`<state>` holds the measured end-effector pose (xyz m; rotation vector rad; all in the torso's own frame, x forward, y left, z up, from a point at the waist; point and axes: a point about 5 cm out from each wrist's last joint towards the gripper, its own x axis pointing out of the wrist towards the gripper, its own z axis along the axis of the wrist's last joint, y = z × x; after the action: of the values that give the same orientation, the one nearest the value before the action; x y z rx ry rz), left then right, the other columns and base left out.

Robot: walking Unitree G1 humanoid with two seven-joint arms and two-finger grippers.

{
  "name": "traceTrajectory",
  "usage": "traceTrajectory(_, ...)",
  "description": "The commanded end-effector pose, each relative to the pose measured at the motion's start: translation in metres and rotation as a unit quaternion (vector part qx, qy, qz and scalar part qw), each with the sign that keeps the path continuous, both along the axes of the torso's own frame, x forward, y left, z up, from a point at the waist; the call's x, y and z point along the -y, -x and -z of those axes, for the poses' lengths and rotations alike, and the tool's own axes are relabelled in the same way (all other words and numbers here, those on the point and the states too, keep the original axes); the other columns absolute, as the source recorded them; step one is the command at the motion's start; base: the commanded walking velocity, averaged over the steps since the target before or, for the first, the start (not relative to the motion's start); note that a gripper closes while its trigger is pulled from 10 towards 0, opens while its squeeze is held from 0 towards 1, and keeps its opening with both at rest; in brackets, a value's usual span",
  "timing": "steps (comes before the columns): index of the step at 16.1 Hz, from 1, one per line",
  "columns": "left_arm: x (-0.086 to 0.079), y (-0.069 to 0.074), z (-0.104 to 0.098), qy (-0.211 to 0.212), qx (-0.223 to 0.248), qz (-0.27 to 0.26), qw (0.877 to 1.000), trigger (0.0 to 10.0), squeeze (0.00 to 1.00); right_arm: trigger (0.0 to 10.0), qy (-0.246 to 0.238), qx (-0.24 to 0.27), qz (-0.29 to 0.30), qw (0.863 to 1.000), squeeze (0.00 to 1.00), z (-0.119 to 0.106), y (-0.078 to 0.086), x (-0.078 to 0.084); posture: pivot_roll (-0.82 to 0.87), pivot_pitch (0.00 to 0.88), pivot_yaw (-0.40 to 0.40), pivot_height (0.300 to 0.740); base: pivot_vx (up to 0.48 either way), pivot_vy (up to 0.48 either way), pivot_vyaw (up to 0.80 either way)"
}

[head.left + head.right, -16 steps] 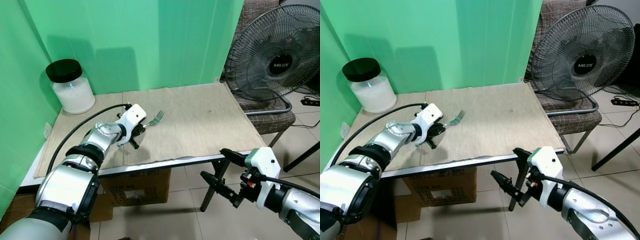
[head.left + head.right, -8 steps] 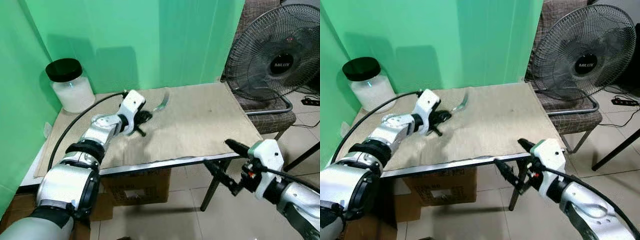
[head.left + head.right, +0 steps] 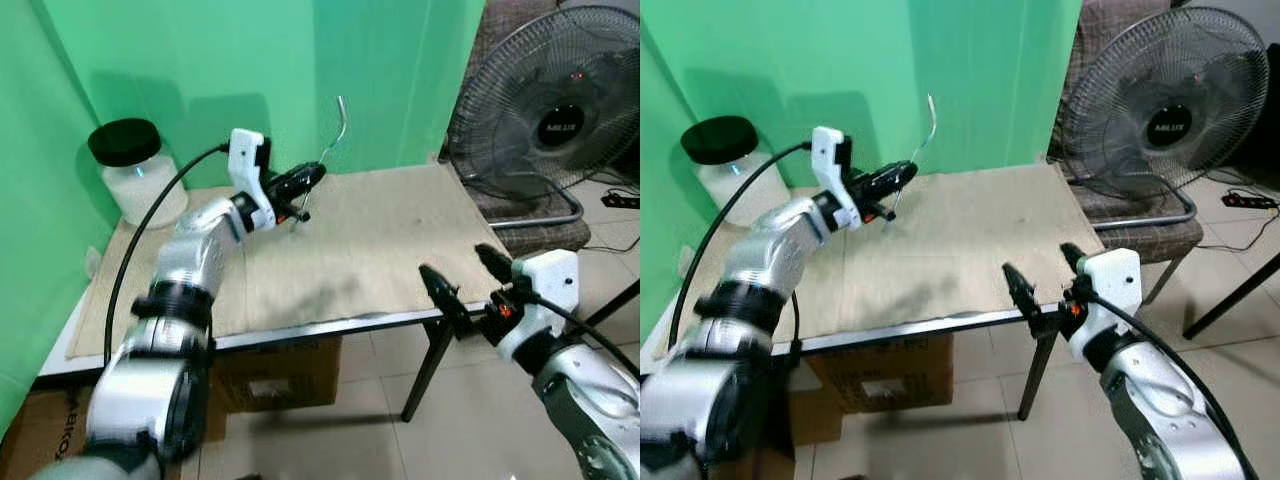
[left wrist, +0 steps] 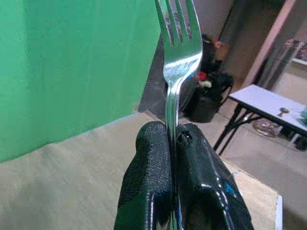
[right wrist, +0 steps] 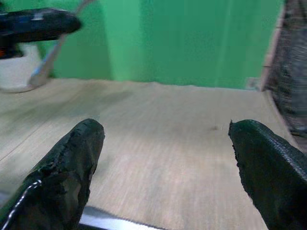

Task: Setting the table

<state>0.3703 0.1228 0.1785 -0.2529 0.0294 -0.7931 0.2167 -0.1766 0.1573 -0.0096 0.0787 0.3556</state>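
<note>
A silver fork [image 3: 335, 132] stands nearly upright in the air above the back of the table, tines up. My left gripper [image 3: 308, 178] is shut on its handle; the left wrist view shows the fork [image 4: 176, 57] pinched between the two black fingers [image 4: 148, 182]. My right gripper [image 3: 462, 279] is open at the table's front right edge, well above the tabletop and holding nothing. Its two fingertips [image 5: 72, 158] stand wide apart over the beige mat [image 5: 163, 134] in the right wrist view.
A beige mat [image 3: 390, 240] covers the table. A glass jar with a black lid [image 3: 135, 170] stands at the back left against the green wall. A large fan [image 3: 560, 110] on a chair is to the right. A cardboard box [image 3: 280, 375] sits under the table.
My left gripper has lifted the fork off the mat and turned it upright, moving toward the back. My right gripper has risen a little higher above the tabletop.
</note>
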Motion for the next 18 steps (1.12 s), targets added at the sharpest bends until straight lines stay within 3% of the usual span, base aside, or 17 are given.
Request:
traceTrajectory(1,0.000,0.003,-0.005,-0.012,0.014,-0.012,1.000,1.5,0.00,10.0,0.007,0.001,0.010,1.000,0.00,0.001,-0.003,-0.004,-0.18,0.000,0.065,0.740,0.000,0.000,0.00)
traceTrajectory(2,-0.001,0.010,-0.002,-0.031,0.030,-0.031,0.999,10.0,0.00,10.0,0.011,0.003,0.010,1.000,0.00,0.002,-0.004,-0.008,-0.17,0.000,0.066,0.740,0.000,0.000,0.00)
traceTrajectory(4,-0.006,0.017,0.008,-0.087,0.031,-0.068,0.993,10.0,0.00,10.0,0.008,0.013,0.040,0.999,0.00,0.000,-0.009,-0.010,-0.16,0.000,0.066,0.740,0.000,0.000,-0.40)
traceTrajectory(7,-0.016,0.033,0.001,-0.151,0.120,-0.198,0.961,10.0,0.00,10.0,0.009,0.032,0.134,0.990,0.00,-0.003,-0.012,0.007,-0.11,0.000,0.045,0.740,0.000,0.000,-0.80)
traceTrajectory(8,-0.016,0.039,0.001,-0.162,0.123,-0.210,0.956,10.0,0.00,10.0,0.009,0.036,0.144,0.989,0.00,-0.006,-0.011,0.009,-0.11,0.000,0.047,0.740,0.000,0.000,-0.80)
traceTrajectory(10,-0.013,0.049,0.000,-0.169,0.126,-0.219,0.953,10.0,0.00,10.0,0.010,0.039,0.161,0.986,0.00,-0.006,-0.010,0.008,-0.10,0.000,0.056,0.740,0.000,0.000,-0.80)
traceTrajectory(15,-0.008,0.053,0.007,-0.142,0.098,-0.262,0.949,10.0,0.00,10.0,0.002,0.035,0.175,0.984,0.00,-0.004,-0.011,0.006,-0.07,0.000,0.040,0.740,0.000,0.000,-0.80)
traceTrajectory(18,-0.007,0.059,0.007,-0.147,0.089,-0.246,0.954,10.0,0.00,10.0,-0.013,0.027,0.193,0.981,0.00,-0.001,-0.016,0.009,-0.04,0.000,0.020,0.740,0.000,0.000,-0.53)
